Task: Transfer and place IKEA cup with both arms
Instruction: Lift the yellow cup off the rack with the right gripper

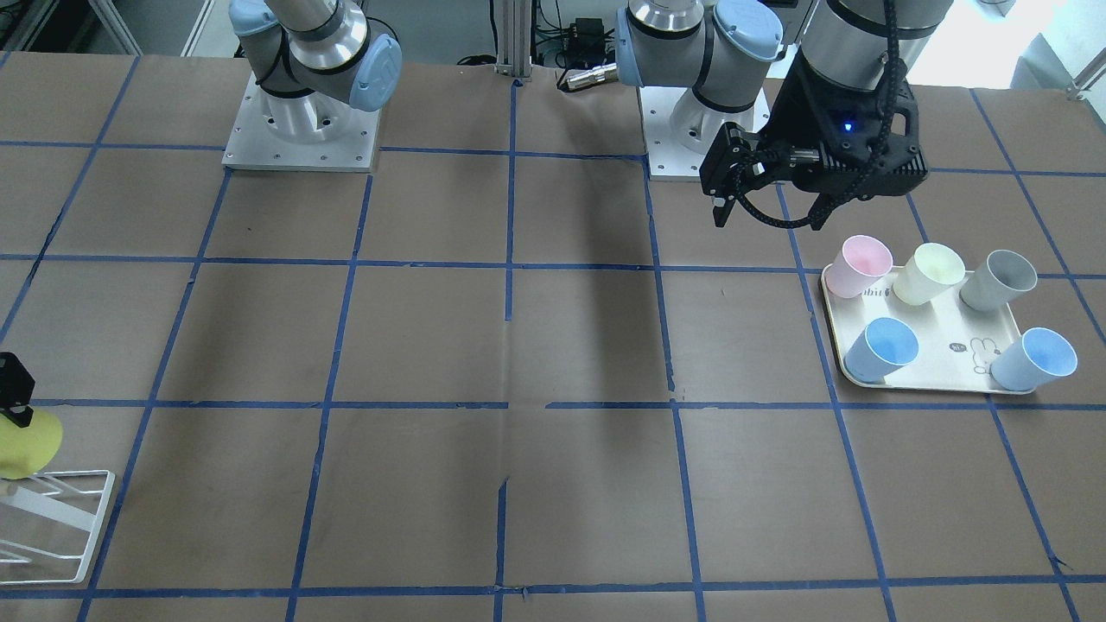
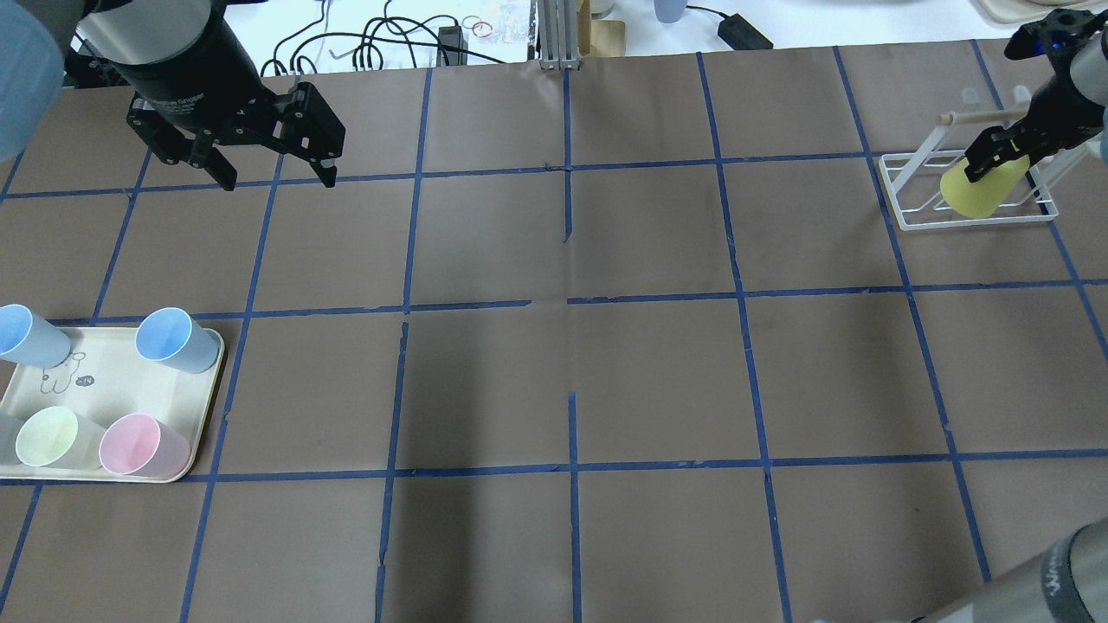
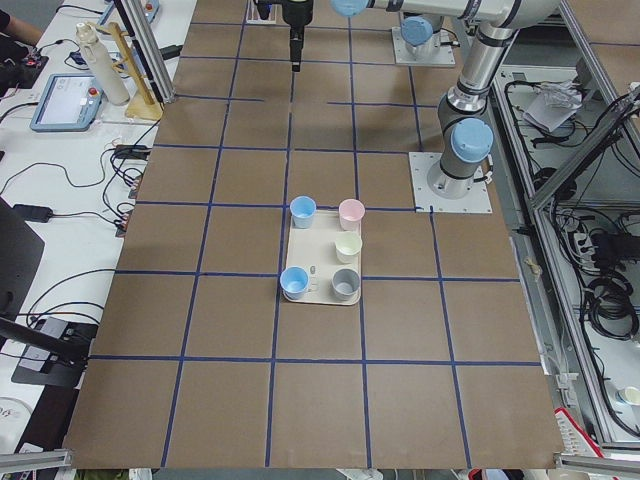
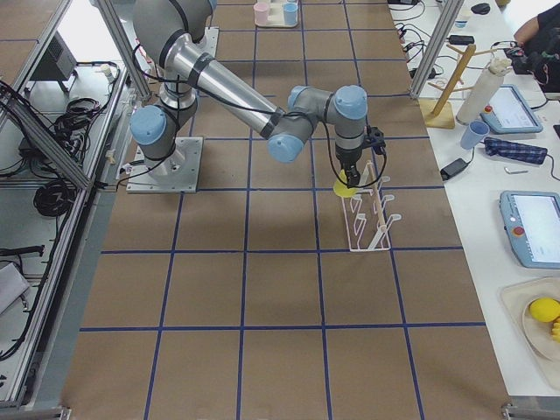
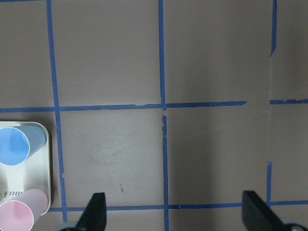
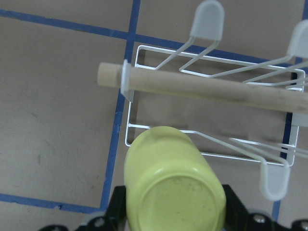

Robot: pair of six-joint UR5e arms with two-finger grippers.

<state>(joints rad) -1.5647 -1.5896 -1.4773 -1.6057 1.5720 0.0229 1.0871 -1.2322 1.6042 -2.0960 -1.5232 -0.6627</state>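
Right tool (image 2: 995, 158) is clenched across the yellow IKEA cup (image 6: 171, 185). It holds the cup tilted, base toward the wrist, over one end of the white wire rack (image 6: 208, 19) and near its wooden dowel (image 6: 202, 86), at the right end of the counter (image 2: 658, 381). Left tool (image 2: 279, 182) hangs released, jaws wide, above bare counter beyond the tray (image 2: 112, 381) of pastel cups.

I'd reckon the cup is light, stiff, thin plastic, smooth and tapered, so it is apt to slide. A moderate squeeze mid-wall suits it, leaving the rim end free for the other tool.

Its mouth is hidden, so I can't tell whether it sits on a peg, and the front view crops it.
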